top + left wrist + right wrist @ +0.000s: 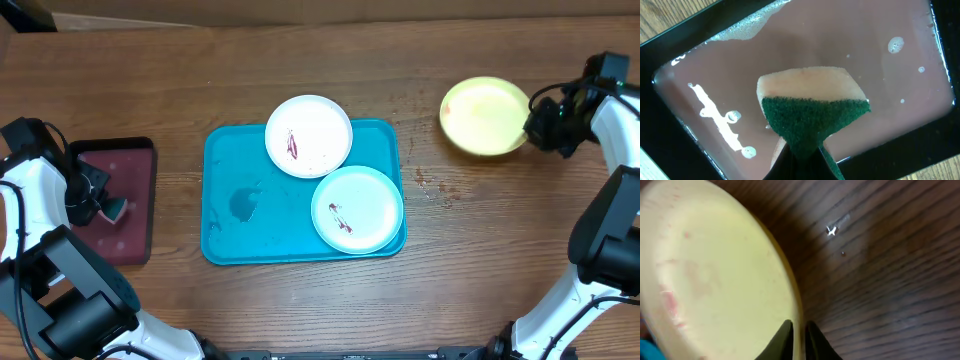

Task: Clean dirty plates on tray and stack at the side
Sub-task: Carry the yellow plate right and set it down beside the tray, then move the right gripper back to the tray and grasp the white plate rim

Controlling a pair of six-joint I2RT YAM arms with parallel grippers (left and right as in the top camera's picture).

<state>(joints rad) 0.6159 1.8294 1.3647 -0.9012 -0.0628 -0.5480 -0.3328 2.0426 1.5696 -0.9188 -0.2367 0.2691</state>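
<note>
A yellow-green plate is held above the wooden table at the right, off the turquoise tray. My right gripper is shut on that plate's right rim; the right wrist view shows the plate with faint reddish marks and the rim pinched in the gripper. On the tray sit a white plate and a pale mint plate, each with dark red smears. My left gripper is shut on a green-and-cream sponge and holds it over a maroon tray.
The black-rimmed maroon tray at the far left holds soapy water with foam patches. A wet smear marks the turquoise tray's left half. Small droplets dot the wood between the tray and the yellow-green plate.
</note>
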